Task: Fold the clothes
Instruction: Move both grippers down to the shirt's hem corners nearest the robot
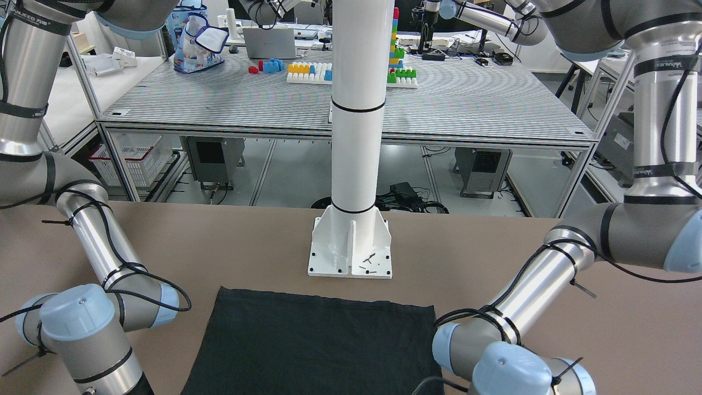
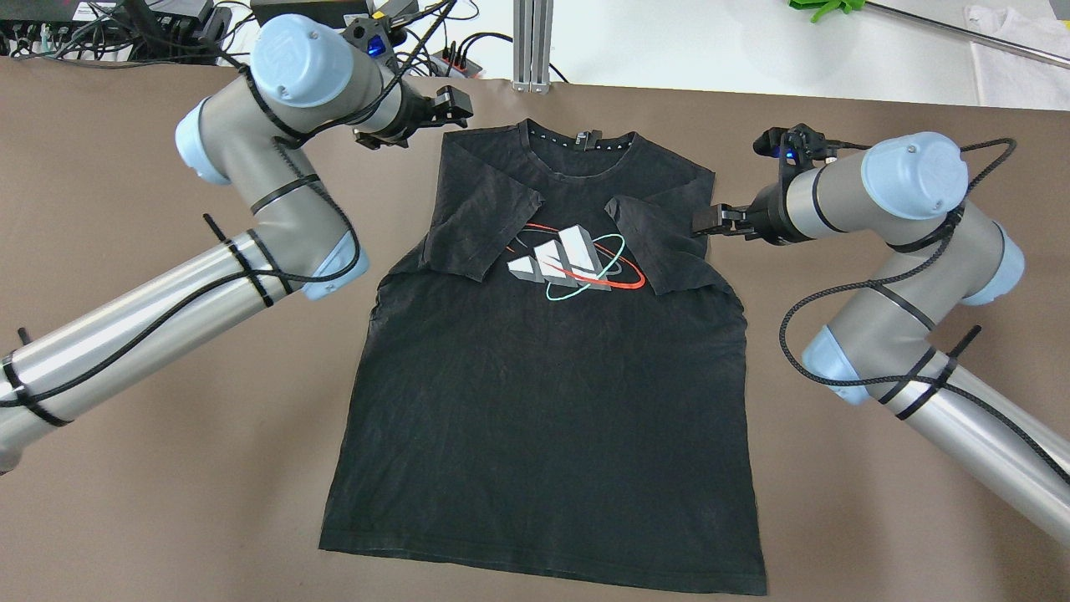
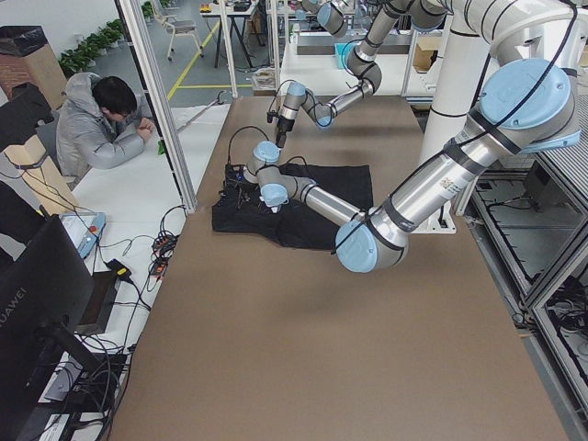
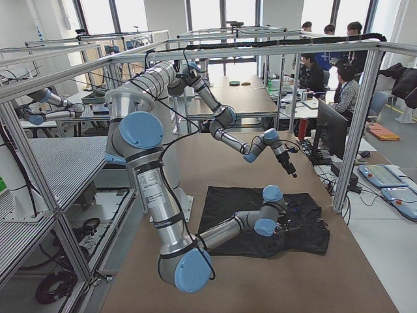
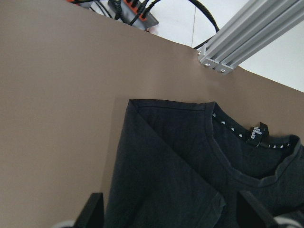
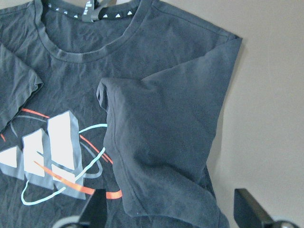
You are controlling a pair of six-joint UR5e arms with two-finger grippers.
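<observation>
Gaping empty, left gripper (image 2: 458, 104) is positioned by the shoulder corner of the black T-shirt (image 2: 543, 376), right gripper (image 2: 700, 221) likewise beside its folded sleeve (image 2: 660, 247)

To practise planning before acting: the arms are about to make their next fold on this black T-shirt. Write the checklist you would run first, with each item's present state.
1. The T-shirt lies flat on the table, print up: ok.
2. The left-side sleeve is folded in over the chest: ok.
3. The right-side sleeve is folded in: ok.
4. The left gripper is open and empty, by the shoulder: ok.
5. The right gripper is open and empty, at the other shoulder's edge: ok.
6. Both are low enough to pinch the fabric: not yet.
</observation>
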